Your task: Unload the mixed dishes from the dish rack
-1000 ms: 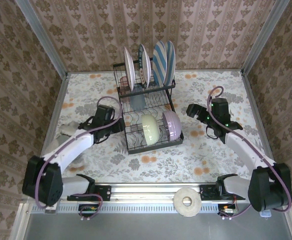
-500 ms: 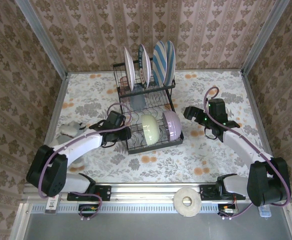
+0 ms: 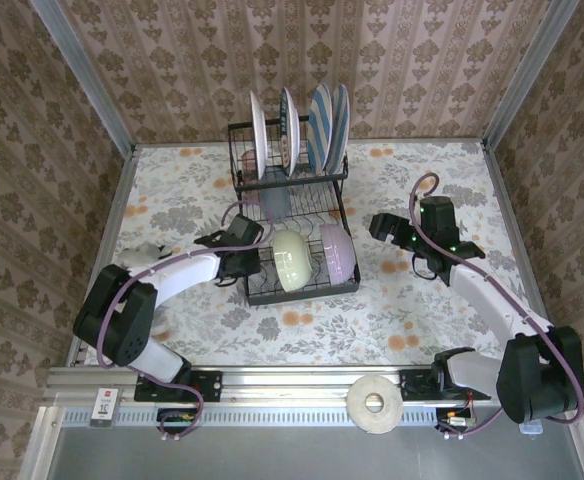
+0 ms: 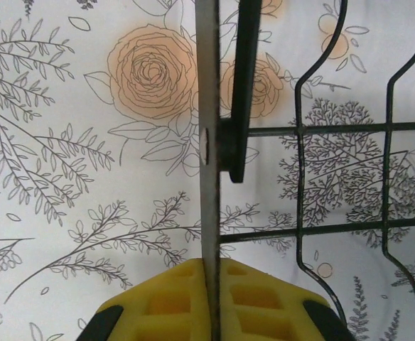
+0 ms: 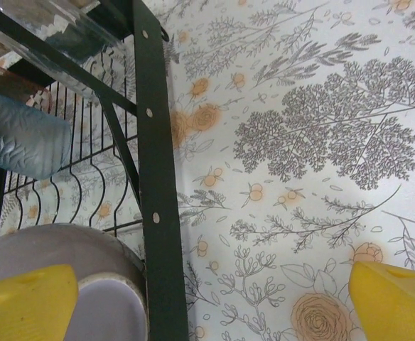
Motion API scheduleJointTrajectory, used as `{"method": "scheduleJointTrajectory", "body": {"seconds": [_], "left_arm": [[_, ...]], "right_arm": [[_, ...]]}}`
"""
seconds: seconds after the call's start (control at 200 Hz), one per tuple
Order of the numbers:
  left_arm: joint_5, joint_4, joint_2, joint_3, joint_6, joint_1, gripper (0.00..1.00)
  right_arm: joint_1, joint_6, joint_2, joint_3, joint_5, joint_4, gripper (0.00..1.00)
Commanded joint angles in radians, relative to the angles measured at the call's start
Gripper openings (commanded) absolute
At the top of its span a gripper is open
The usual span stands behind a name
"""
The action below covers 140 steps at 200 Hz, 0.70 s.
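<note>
Clamped tight on the dish rack (image 3: 302, 293)'s left frame bar with the left gripper (image 4: 211, 298). Spread wide, released, with the right gripper (image 5: 211, 302) at the rack's right post. Inside the rack: plates (image 3: 299, 130) upright on top, cream-green bowl (image 3: 292, 260) and lilac bowl (image 3: 338, 252) below.

floral tablecloth (image 3: 422, 310) between patterned walls (image 3: 422, 60); a tape roll (image 3: 374, 403) rests on the near rail (image 3: 272, 381).
</note>
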Motion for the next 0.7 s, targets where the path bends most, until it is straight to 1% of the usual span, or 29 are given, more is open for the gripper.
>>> {"method": "scheduleJointTrajectory", "body": {"seconds": [0.0,0.125,0.235,0.44,0.58,0.695], "left_arm": [[0.091,0.078,0.075,0.044,0.092,-0.043,0.00],[0.072,0.082,0.122,0.101,0.091,-0.102,0.00],[0.080,0.108,0.181,0.151,0.080,-0.141,0.00],[0.107,0.164,0.273,0.239,0.081,-0.190,0.00],[0.131,0.165,0.346,0.325,0.089,-0.218,0.00],[0.146,0.165,0.388,0.377,0.056,-0.237,0.00]], "right_arm": [[0.005,-0.019,-0.023,0.046,0.070,-0.044,1.00],[0.003,-0.016,-0.025,0.073,0.134,-0.060,1.00],[-0.001,-0.018,-0.030,0.092,0.156,-0.050,1.00],[-0.039,-0.012,-0.070,0.146,0.242,-0.094,0.99],[-0.053,-0.031,-0.105,0.196,0.314,-0.134,0.99],[-0.053,-0.036,-0.141,0.232,0.360,-0.161,0.97]]}}
